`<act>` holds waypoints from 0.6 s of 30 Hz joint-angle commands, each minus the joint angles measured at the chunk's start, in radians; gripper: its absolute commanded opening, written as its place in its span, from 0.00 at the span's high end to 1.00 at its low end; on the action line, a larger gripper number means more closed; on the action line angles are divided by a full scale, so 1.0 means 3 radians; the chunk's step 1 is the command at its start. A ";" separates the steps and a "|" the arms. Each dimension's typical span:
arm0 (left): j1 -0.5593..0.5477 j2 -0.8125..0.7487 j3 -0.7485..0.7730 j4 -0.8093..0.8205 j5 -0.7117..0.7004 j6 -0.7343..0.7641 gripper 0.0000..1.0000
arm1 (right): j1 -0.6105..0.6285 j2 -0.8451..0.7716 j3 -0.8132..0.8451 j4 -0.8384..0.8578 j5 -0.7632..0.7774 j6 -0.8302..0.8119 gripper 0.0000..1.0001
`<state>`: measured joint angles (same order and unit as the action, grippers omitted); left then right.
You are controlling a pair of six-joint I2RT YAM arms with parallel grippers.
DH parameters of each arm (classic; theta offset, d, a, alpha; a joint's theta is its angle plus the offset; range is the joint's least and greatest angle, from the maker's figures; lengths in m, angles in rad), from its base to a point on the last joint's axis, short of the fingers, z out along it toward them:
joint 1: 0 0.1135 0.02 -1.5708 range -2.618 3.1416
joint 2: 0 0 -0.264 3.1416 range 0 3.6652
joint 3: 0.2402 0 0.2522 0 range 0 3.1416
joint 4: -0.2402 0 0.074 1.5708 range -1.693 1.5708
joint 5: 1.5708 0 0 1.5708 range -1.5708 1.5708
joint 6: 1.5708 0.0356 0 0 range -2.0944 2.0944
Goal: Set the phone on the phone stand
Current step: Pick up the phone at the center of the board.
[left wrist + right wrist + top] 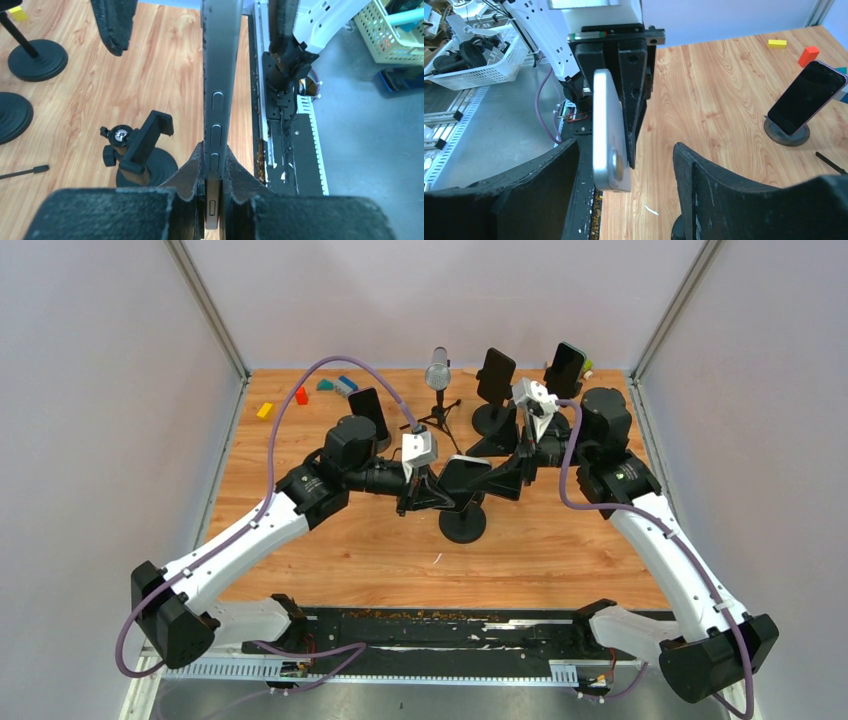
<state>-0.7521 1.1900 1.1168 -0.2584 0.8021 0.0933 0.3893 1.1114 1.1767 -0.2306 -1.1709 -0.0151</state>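
My left gripper (pixel 215 156) is shut on the phone (pixel 220 75), gripping its lower end, with the phone seen edge-on and its side buttons showing. From above, the phone (pixel 465 475) hangs over the table's middle between both arms, my left gripper (pixel 437 496) beside it. The phone stand (pixel 463 525), black with a round base, sits just below it; its clamp head (pixel 145 137) lies down and to the left of the phone. My right gripper (pixel 624 167) is open, its fingers (pixel 724 190) on either side of the phone's silver back (pixel 606 125), apart from it.
Three other phones stand on holders at the back (pixel 495 375), (pixel 565 365) and left of centre (pixel 368 410). A microphone on a tripod (pixel 438 370) stands between them. Small coloured blocks (pixel 265 410) lie at the back left. Metal rails (pixel 420 625) run along the near edge.
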 commanded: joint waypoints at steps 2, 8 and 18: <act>0.0001 0.0083 -0.0014 0.0762 0.0173 -0.0474 1.00 | -0.0014 0.0028 -0.0012 0.0413 -0.0238 0.0319 0.36; -0.0003 0.0159 -0.0044 0.0999 0.0182 -0.0630 1.00 | -0.0009 0.0106 -0.0094 0.0533 -0.0284 0.0395 0.47; -0.0004 0.0182 -0.0105 0.1061 0.0195 -0.0660 1.00 | -0.0009 0.0161 -0.0091 0.0539 -0.0310 0.0417 0.67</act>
<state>-0.7521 1.2537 1.0908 -0.0319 0.8360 -0.0883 0.3893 1.1606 1.1378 -0.1131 -1.2327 0.0990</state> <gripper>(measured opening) 0.126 0.346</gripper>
